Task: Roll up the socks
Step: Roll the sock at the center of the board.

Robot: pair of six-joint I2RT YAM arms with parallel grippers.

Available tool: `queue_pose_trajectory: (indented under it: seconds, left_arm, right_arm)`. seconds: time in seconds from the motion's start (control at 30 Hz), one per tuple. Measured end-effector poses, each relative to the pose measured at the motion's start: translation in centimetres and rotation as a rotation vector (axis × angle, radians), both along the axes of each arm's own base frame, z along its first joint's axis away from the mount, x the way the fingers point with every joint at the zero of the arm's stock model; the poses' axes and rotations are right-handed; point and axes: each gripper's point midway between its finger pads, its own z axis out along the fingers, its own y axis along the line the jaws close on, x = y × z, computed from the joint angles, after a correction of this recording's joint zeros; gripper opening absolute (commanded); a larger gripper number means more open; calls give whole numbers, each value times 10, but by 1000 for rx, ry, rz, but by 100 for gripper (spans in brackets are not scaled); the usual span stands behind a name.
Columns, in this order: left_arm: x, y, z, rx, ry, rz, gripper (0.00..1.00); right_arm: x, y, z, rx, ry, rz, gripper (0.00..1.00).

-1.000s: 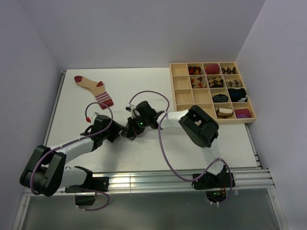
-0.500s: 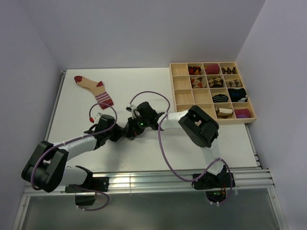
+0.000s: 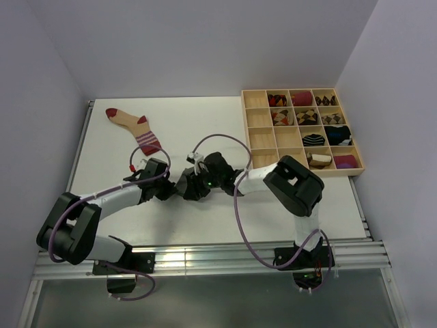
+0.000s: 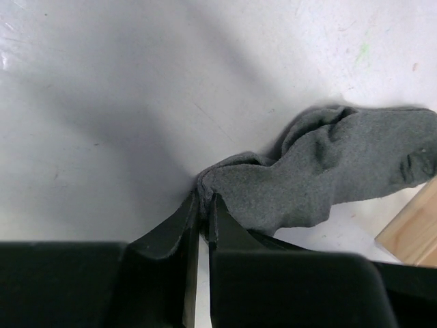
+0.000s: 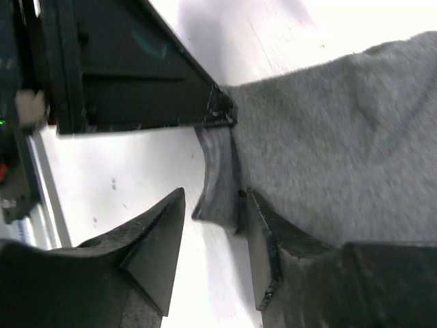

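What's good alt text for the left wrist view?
The left gripper pinches the near edge of a crumpled grey sock lying on the white table. A wooden edge shows at the lower right.

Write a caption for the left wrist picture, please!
Left gripper pinches an edge of the soft grey fabric sock, crumpled on the white table.

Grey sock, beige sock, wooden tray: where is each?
grey sock (image 4: 328,171), left wrist view, middle of its crumpled body.
beige sock (image 3: 126,121), top view, its foot.
wooden tray (image 3: 259,139), top view, an empty compartment's floor.
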Motion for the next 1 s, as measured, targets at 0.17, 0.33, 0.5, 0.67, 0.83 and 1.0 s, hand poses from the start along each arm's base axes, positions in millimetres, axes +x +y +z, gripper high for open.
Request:
queue_pose_trajectory:
  seconds: [0.17, 0.33, 0.5, 0.67, 0.83, 1.0]
  left_arm:
    - [1, 0, -1, 34, 56, -10, 5]
    - [4, -2, -1, 57, 93, -18, 7]
    - [6, -2, 1, 76, 113, -32, 7]
    - [7, -3, 5, 78, 119, -33, 7]
    - [6, -4, 6, 72, 122, -36, 8]
    - [5, -5, 4, 70, 130, -36, 10]
  right_arm:
    - [-1, -6, 2, -27, -94, -12, 50]
    - [-6, 1, 1, -63, -196, 4, 51]
    - [-12, 7, -3, -112, -290, 11, 51]
    - [-12, 9, -6, -173, -397, -3, 50]
    - [-13, 10, -8, -236, -498, -21, 31]
    - [-10, 8, -8, -266, -535, -40, 2]
